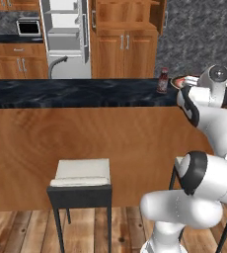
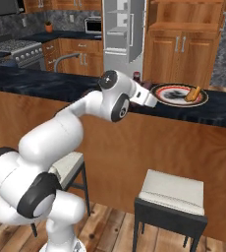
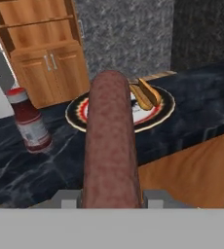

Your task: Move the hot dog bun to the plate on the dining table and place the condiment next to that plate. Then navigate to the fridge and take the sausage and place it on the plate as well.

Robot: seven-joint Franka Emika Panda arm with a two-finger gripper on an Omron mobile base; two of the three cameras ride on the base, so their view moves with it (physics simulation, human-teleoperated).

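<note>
Clamping 1 end of the sausage, the gripper carries a light, slightly slippery, firm cylinder toward the plate.

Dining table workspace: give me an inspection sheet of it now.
Surface: long black marbled dining table, wood sides.
Job's things: round plate with black rim holds the tan split hot dog bun; dark red condiment bottle stands upright beside the plate; long brown sausage in the tool.
Clutter: nothing seen.
Grippers: tool shut on sausage.
Cables: nothing seen.
Surroundings: grey fridge open, wooden cabinets, cushioned stools.
</note>
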